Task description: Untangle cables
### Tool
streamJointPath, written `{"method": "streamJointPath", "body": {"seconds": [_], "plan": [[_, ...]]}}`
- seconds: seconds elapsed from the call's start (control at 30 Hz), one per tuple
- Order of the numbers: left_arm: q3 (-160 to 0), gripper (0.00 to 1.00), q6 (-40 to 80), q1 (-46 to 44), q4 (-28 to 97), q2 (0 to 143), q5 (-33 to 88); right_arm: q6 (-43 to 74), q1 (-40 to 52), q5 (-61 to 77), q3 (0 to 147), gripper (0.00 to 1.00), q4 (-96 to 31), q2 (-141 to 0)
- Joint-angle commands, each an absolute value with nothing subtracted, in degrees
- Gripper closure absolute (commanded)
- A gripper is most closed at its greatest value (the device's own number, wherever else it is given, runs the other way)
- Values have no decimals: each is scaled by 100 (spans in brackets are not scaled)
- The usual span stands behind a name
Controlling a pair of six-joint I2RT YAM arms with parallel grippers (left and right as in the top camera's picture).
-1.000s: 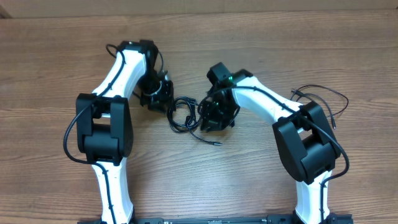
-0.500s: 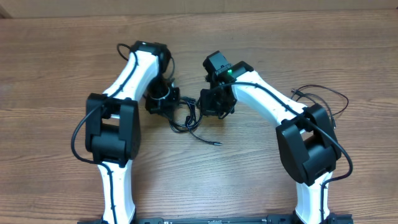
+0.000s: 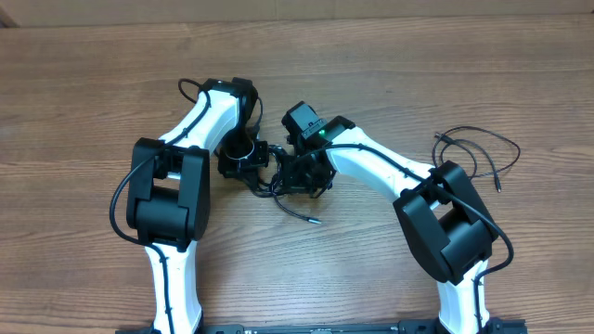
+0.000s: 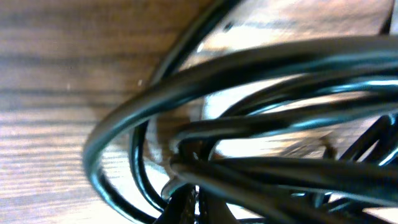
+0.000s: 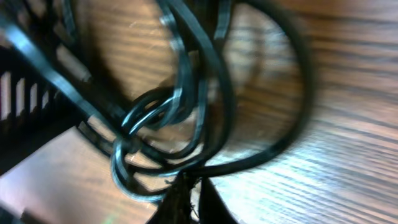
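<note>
The tangled bundle of thin black cables lies at mid-table between my two grippers, and one strand trails to a silvery plug. My left gripper is at the bundle's left edge and my right gripper at its right edge, very close together. In the left wrist view the loops fill the frame, and the fingers are pinched on a strand. In the right wrist view the fingers are shut on strands of the coil.
A separate thin black cable lies in a loose loop at the right side of the wooden table, beside my right arm's elbow. Both white arms lean in over the table's middle.
The right gripper has moved leftward toward the left one, and the left one has moved down. The bundle between them is now squeezed smaller, and its plug end has shifted slightly left.
</note>
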State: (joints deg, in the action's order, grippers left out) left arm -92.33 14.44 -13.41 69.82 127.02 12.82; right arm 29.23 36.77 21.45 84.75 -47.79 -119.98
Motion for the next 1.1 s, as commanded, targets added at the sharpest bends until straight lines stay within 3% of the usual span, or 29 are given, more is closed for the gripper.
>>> {"method": "streamJointPath", "body": {"seconds": [0.0,0.37,0.53,0.77,1.07], "plan": [[-9148,96,1129,-1326,6724,12816,1269,2340,3476,2974,8652,91,-4842,-11754],[-9526,96,701,-1175,7085,12811,2394,2224,3367,2764,8807,88,-4788,-11601],[-10283,95,679,-1129,7826,12801,2477,2268,3367,2244,8803,82,-4309,-11605],[-10694,95,683,-1138,8508,12759,2467,2578,3356,1719,8652,81,-4060,-11607],[-10656,91,1566,-1140,8613,12761,847,3037,3358,1610,8326,82,-3911,-11883]]}}
